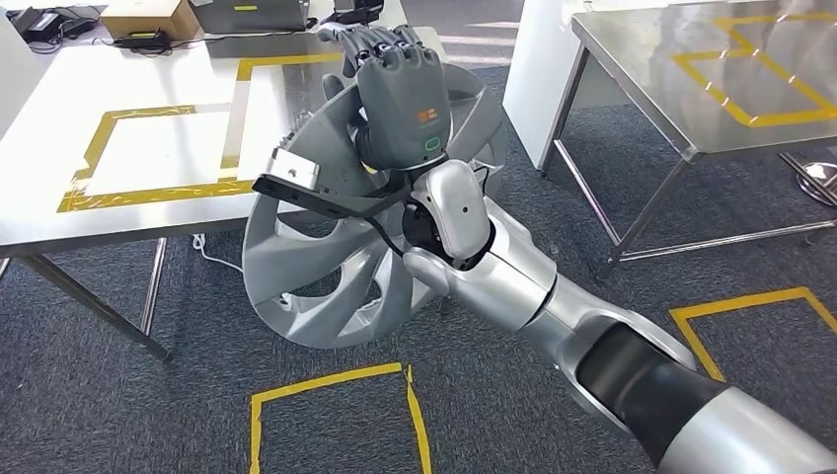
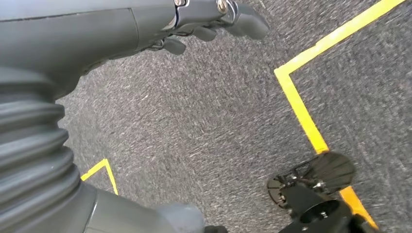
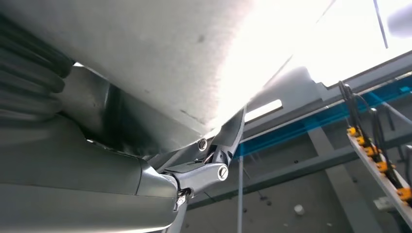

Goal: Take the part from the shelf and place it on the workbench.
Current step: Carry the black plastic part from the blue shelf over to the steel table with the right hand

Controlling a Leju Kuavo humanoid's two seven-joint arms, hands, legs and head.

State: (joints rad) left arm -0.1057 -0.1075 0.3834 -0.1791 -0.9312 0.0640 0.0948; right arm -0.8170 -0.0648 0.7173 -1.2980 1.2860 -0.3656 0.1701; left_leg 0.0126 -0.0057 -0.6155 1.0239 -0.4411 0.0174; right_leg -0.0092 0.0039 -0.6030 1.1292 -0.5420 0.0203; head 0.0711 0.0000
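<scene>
Right robot hand [image 1: 400, 94] gripping silver wheel cover [image 1: 326, 276]; left robot hand [image 2: 214, 22] seemingly loose, empty.

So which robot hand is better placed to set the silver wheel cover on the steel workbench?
The right robot hand: it grips the silver wheel cover beside the steel workbench. The left robot hand hangs over the carpet, holding nothing.

1. My head view is bright and sharp; daylight glares off the steel-topped table [image 1: 148, 207].
2. My right wrist view blows out white, close surfaces blurred.
3. The grey carpet [image 2: 204, 121] looks evenly lit.
</scene>
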